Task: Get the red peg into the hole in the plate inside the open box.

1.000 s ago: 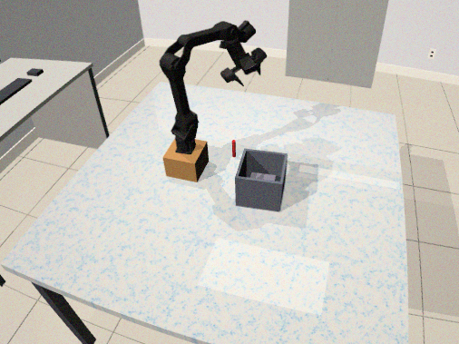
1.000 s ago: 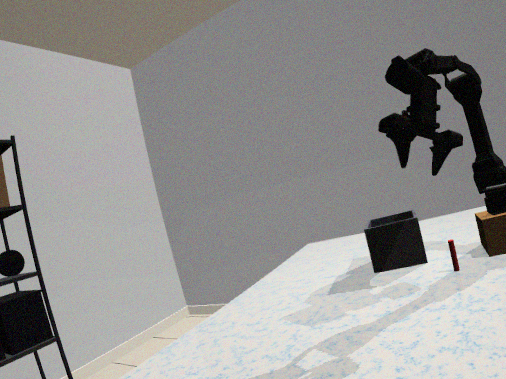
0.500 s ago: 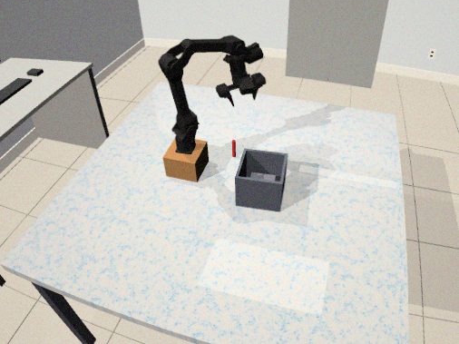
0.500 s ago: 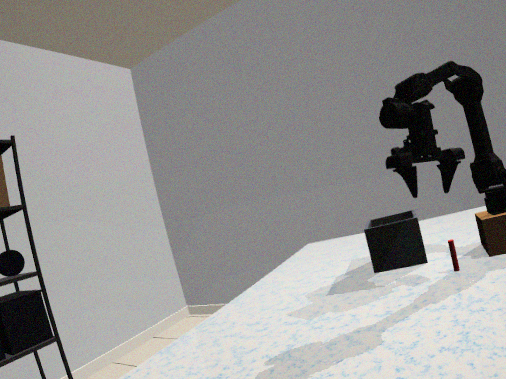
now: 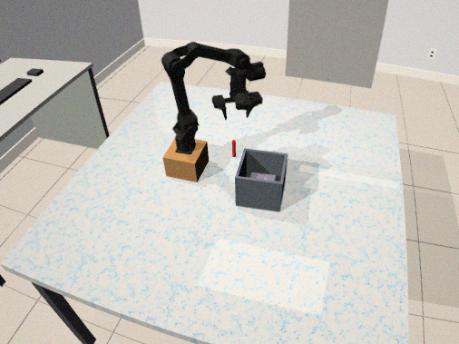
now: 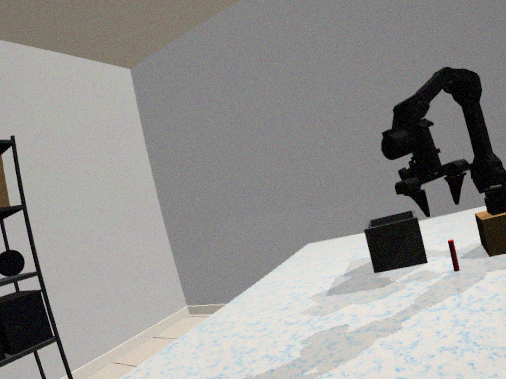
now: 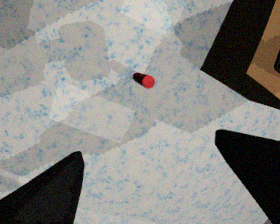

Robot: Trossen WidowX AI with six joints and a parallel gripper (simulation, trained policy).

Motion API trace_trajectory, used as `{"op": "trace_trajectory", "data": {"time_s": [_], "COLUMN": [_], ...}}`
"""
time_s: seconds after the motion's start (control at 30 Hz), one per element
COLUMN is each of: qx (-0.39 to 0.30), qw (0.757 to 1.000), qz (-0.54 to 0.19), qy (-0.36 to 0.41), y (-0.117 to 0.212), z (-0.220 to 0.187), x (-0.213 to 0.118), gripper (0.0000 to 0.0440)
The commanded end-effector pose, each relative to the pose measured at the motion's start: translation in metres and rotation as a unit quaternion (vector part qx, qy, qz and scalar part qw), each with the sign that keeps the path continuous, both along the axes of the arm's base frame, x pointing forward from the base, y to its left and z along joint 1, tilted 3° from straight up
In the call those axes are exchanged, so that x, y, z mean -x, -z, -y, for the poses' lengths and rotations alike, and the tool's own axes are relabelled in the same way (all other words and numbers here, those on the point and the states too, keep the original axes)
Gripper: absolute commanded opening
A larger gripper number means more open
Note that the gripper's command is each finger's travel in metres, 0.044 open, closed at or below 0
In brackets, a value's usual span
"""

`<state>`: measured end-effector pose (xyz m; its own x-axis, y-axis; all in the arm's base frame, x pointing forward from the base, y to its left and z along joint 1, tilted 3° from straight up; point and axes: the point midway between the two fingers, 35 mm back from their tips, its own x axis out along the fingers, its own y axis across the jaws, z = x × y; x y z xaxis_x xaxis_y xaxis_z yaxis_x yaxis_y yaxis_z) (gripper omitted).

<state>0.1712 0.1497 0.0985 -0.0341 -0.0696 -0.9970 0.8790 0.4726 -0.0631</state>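
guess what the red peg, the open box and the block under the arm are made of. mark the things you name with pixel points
The red peg (image 5: 234, 148) (image 6: 453, 255) (image 7: 148, 81) looks like plastic or painted wood: one even colour, no grain. The open box (image 5: 258, 194) (image 6: 397, 245) seems matt plastic or painted board, its dark grey walls flat and dull. The block under the arm (image 5: 181, 168) (image 6: 495, 235) could be wood, judging by its orange-brown colour.
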Motion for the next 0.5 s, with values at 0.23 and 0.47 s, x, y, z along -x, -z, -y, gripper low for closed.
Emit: {"op": "trace_trajectory", "data": {"time_s": [0.23,0.47], "qx": [0.030,0.042], "qw": [0.999,0.997], "qz": [-0.041,-0.048], "qy": [0.018,0.033], "y": [0.033,0.058], "z": [0.019,0.029], "x": [0.009,0.011], "gripper": [0.0402,0.0395]}}
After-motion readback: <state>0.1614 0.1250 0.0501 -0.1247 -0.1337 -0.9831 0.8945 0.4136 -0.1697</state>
